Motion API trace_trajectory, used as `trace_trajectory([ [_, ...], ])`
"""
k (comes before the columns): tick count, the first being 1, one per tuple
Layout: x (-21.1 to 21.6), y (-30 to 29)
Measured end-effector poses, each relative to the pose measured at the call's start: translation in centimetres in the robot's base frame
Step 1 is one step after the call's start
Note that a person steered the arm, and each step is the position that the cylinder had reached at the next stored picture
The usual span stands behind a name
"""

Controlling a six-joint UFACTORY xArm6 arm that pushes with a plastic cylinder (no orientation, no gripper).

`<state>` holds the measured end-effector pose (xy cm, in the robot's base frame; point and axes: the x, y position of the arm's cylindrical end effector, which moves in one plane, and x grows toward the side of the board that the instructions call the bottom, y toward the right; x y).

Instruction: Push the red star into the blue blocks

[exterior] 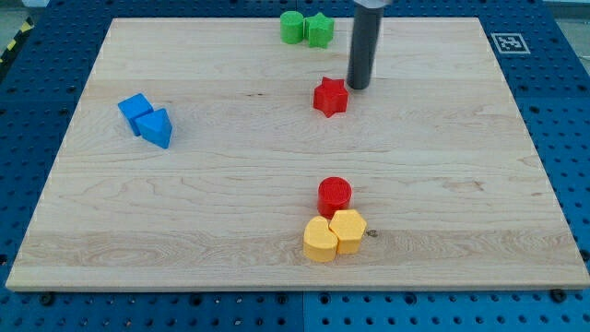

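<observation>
1. The tip (357, 87) rests on the board just right of and slightly beyond the red star (330, 96); contact cannot be told. The rod has no fingers and holds nothing; its upper part is cut off at the far edge of the frame.
2. The blue blocks, a cube (135, 111) and a wedge-like piece (157, 127), touch each other far to the left.
3. Two green blocks (306, 29) sit at the far edge, a cylinder and a star.
4. Nearer, a red cylinder (335, 195) adjoins two yellow blocks (334, 235).
5. The wooden board (461, 184) lies on a blue perforated base (572, 111).

red star (330, 96), blue blocks (146, 120), green blocks (306, 29), yellow blocks (334, 235)
</observation>
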<state>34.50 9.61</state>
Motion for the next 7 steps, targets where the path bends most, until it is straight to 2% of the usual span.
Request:
trace_trajectory([
  [1, 1.9, -0.5],
  [4, 4.4, -11.0],
  [6, 7.4, -14.5],
  [7, 5.9, -15.2],
])
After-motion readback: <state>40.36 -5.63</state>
